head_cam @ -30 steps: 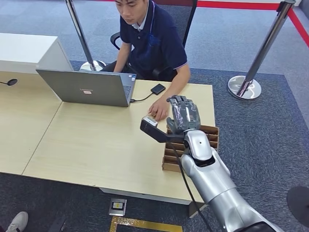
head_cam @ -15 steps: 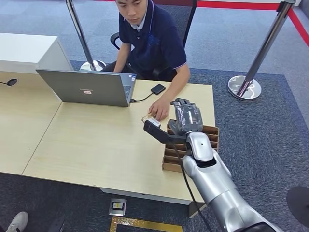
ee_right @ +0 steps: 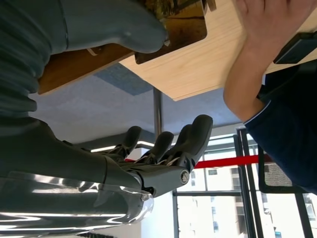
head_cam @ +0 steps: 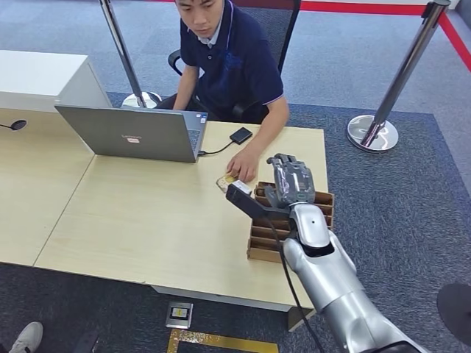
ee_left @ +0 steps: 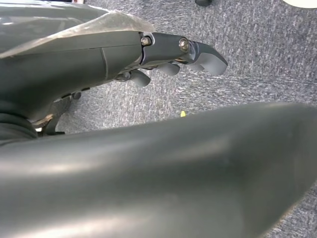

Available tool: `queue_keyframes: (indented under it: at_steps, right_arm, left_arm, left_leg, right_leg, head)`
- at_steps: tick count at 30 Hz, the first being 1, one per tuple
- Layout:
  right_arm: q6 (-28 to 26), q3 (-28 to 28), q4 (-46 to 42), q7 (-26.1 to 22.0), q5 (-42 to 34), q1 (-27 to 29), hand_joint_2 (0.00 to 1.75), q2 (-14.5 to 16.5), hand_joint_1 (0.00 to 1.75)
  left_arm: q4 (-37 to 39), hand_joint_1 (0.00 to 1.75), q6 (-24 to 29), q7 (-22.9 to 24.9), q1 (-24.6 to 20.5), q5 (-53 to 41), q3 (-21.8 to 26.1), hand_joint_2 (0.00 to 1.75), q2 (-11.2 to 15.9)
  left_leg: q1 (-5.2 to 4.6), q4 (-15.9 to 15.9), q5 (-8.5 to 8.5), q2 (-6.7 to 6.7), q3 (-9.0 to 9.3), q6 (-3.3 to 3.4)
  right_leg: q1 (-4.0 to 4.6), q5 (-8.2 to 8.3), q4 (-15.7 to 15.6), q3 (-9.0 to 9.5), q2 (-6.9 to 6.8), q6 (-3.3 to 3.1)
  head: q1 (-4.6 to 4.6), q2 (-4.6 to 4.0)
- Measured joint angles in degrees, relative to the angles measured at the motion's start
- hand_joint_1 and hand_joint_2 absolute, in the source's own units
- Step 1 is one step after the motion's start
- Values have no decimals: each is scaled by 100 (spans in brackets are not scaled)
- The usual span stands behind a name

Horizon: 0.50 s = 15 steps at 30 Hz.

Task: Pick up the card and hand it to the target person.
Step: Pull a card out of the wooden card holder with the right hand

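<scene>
A small golden-brown card (head_cam: 224, 181) lies flat on the wooden table (head_cam: 139, 220), with the seated person's hand (head_cam: 243, 163) resting on its far edge. My right hand (head_cam: 291, 180) hovers over a slotted cardboard holder (head_cam: 324, 203), just right of the card, fingers apart and holding nothing. In the right wrist view a brown piece lies at the cardboard holder beyond my thumb, apart from my spread fingers (ee_right: 164, 153), and the person's hand (ee_right: 273, 25) is beside it. My left hand (ee_left: 176, 49) hangs over grey carpet with its fingers extended and nothing in them.
An open grey laptop (head_cam: 130, 132) stands at the table's back left, its cable running to a small black device (head_cam: 241, 135). A stanchion base (head_cam: 372, 132) sits on the carpet at right. The person sits across the table behind the card.
My right hand has drawn back to the right and toward me, away from the person's hand. The card, earlier hidden by my wrist camera, now shows on the table under the person's fingers.
</scene>
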Motion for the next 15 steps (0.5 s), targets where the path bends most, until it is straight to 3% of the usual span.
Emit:
queue_keyframes:
  at_steps: [7, 15]
  right_arm:
    - [19, -37, 7, -5, 0, 5, 175, -10, 53]
    - [41, -64, 30, -41, -2, 8, 175, -10, 58]
  left_arm:
    - [1, 0, 0, 0, 0, -2, -1, 0, 0]
    - [5, 0, 0, 0, -2, -5, -1, 0, 0]
  left_leg:
    - [0, 0, 0, 0, 0, 0]
    - [0, 0, 0, 0, 0, 0]
  right_leg:
    - [0, 0, 0, 0, 0, 0]
    - [0, 0, 0, 0, 0, 0]
  head:
    - [0, 0]
    - [0, 0]
